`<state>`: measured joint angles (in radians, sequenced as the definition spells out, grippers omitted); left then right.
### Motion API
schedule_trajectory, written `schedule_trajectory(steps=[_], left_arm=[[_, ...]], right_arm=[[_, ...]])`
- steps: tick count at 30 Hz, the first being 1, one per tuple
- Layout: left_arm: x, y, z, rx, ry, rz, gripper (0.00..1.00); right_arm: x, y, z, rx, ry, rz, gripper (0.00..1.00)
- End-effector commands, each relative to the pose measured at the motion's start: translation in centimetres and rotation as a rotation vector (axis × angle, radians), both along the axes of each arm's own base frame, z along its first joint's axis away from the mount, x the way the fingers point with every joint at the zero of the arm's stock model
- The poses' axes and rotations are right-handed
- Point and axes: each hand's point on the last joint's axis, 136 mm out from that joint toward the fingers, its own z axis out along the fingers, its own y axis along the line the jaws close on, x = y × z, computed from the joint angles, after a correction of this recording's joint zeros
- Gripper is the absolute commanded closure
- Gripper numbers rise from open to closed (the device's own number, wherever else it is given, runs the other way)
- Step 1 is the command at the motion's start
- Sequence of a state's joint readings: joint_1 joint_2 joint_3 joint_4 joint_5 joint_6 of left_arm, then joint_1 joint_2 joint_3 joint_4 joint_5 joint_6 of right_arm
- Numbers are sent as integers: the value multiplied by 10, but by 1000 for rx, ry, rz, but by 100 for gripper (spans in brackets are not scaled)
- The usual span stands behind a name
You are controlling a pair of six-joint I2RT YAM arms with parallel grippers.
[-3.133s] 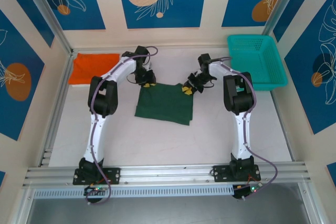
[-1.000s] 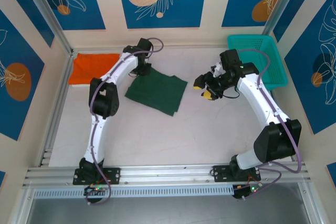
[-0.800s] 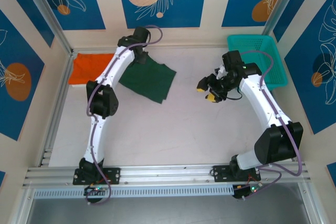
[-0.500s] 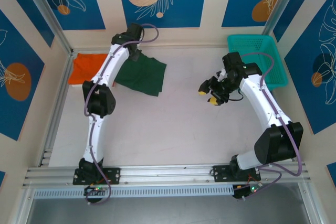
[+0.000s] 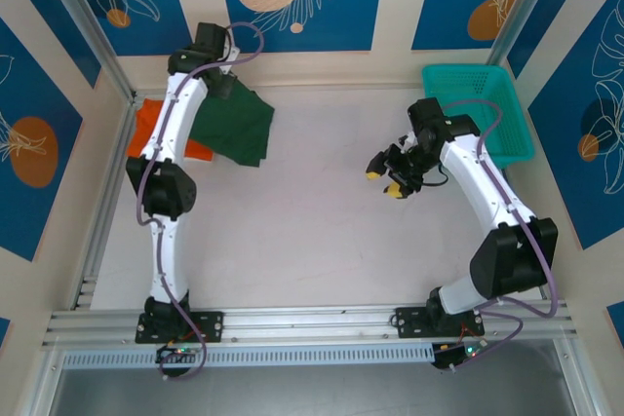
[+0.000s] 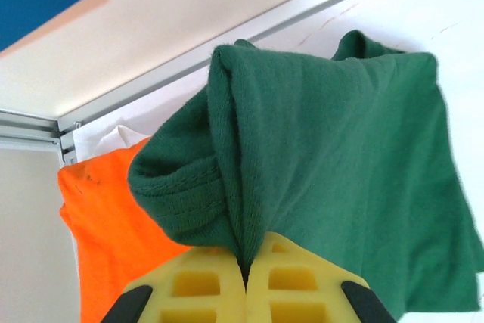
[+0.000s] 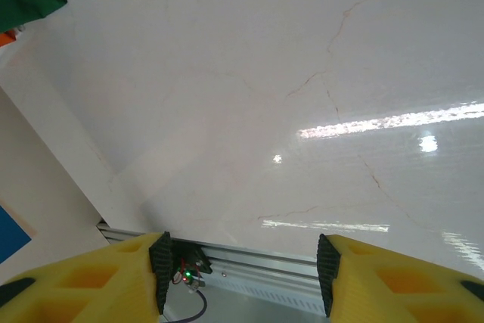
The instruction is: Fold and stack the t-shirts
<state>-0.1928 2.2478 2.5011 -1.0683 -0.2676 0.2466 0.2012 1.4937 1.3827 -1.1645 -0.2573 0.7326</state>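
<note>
A robot lab cell: aluminium framing [image 5: 312, 320], printed blue wall panels [image 5: 341, 17], white table [image 5: 312, 241]

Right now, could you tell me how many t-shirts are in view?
2. The green t-shirt is clamped in the left gripper at the far-left corner; the orange t-shirt lies there, partly covered by it.

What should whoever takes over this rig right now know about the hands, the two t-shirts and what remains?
Left hand: shut on a bunched edge of the dark green t-shirt, holding it at the far-left corner.
Right hand: open and empty, over bare table.
Orange t-shirt: folded flat in the far-left corner, partly covered by the green one.
Done: both shirts look folded.
Left: lay the green one squarely on the orange, release, and probably smooth the bunched edge.
</note>
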Motion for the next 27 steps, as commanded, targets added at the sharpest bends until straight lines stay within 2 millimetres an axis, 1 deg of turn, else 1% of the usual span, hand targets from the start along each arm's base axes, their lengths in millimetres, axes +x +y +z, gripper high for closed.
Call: schedule_trajectory(steps=[1,3,7,13,16,19,22,25,27], left_arm=[[-13,9,61,-48,-110,-28,100],[-16,17,70,-60,-125,-19,100],[-24,28,77,-104,-126,-14,100],[-28,44,74,-121,-112,-1,100],[-22,62,70,-111,-113,32,100],[-15,88,56,-106,-91,85,100],[-7,118,31,-91,-53,149,100],[3,156,5,-71,-26,236,100],[13,188,-17,-28,-18,321,100]], right_arm=[[0,5,5,7,14,1,44],[1,8,4,6,16,8,44],[3,13,3,5,20,17,44],[6,17,1,0,27,26,44],[8,21,1,-1,33,34,44],[10,24,2,-7,37,46,44],[11,27,3,-13,46,56,44],[12,28,4,-24,53,63,44],[12,29,4,-28,63,67,44]])
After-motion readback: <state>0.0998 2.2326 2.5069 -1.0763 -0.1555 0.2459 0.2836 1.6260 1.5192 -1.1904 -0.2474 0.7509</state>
